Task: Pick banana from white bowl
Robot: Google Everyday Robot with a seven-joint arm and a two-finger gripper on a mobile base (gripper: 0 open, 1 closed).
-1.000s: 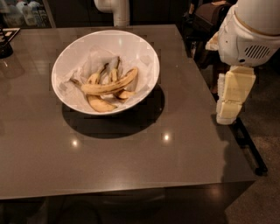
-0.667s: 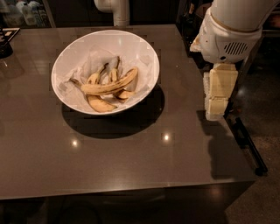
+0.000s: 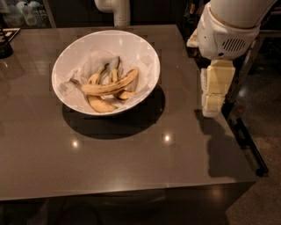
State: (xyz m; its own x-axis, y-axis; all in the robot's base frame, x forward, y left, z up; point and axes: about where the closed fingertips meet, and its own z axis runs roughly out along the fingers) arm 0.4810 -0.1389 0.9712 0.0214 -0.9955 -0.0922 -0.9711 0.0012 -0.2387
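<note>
The white bowl (image 3: 145, 52) stands on the grey table, lined with crumpled whitish paper. In it the banana (image 3: 112, 86), long, gently curved, with brown bruising and a dark stem at its left end, lies across the top of shorter yellow bananas (image 3: 100, 104). My gripper (image 3: 213, 105) hangs from the white arm over the table's right edge, well to the right of the bowl and apart from it. It holds nothing that I can see.
The grey table (image 3: 109, 158) ends close to the right of the gripper; a dark floor with a black bar (image 3: 250, 147) lies beyond. A white post (image 3: 117, 11) stands behind the bowl. A dark object (image 3: 5, 44) sits at the far left.
The arm and gripper have moved left, from beyond the table's right edge to over it, closer to the bowl. The bananas and bowl have not moved.
</note>
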